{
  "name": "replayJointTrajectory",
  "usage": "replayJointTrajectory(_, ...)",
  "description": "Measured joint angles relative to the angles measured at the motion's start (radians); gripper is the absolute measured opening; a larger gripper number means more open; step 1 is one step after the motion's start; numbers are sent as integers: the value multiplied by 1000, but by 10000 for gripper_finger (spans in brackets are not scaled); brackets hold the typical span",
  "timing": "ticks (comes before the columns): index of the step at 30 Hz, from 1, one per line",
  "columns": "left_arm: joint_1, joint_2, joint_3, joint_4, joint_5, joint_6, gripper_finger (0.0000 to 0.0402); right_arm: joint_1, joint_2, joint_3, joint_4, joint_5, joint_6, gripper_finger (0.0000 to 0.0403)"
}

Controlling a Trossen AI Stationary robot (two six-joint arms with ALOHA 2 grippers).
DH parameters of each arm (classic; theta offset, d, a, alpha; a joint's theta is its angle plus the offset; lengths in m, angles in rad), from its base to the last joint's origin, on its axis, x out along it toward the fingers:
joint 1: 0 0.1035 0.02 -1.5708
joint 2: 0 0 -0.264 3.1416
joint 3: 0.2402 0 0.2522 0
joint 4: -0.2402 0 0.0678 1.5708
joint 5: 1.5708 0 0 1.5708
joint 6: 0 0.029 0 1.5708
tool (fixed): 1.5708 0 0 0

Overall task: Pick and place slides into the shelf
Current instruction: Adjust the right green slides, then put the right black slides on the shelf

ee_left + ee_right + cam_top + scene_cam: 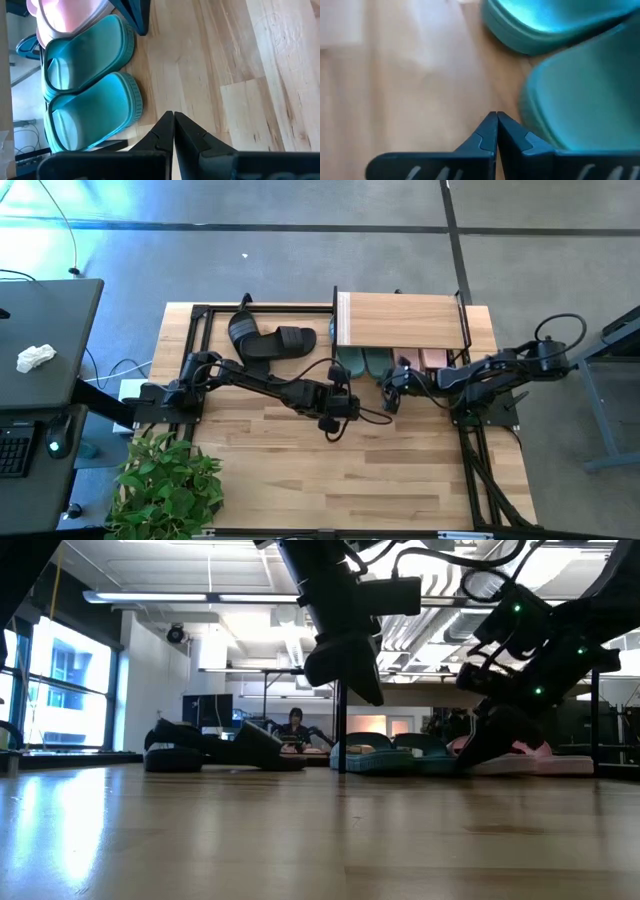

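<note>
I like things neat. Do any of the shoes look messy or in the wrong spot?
Yes. The two black slides lie askew on the table beside the shelf, while the teal and pink pairs sit tidily under it.

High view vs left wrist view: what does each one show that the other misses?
Only the high view: the black slides lying outside the shelf on its left, the shelf's plank top, both arms, and the right gripper near the teal slides.

Only the left wrist view: the left gripper with its fingers shut and empty, and the teal pair sitting side by side, touching.

Both: the teal slides next to a pink slide, and the wooden table.
</note>
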Motion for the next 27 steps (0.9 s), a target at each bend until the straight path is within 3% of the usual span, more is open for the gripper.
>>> replayJointTrajectory(12, 6, -8, 0, -42, -4, 32, 3, 104, -239, 0, -42, -65, -1, 0)
replayJointTrajectory(21, 11, -144, 3, -66, -6, 136, 3, 134, -402, 0, -125, -65, -7, 0)
replayJointTrajectory(27, 33, -266, 4, -183, -141, 228, 3, 139, -426, 0, -139, -56, -7, 0)
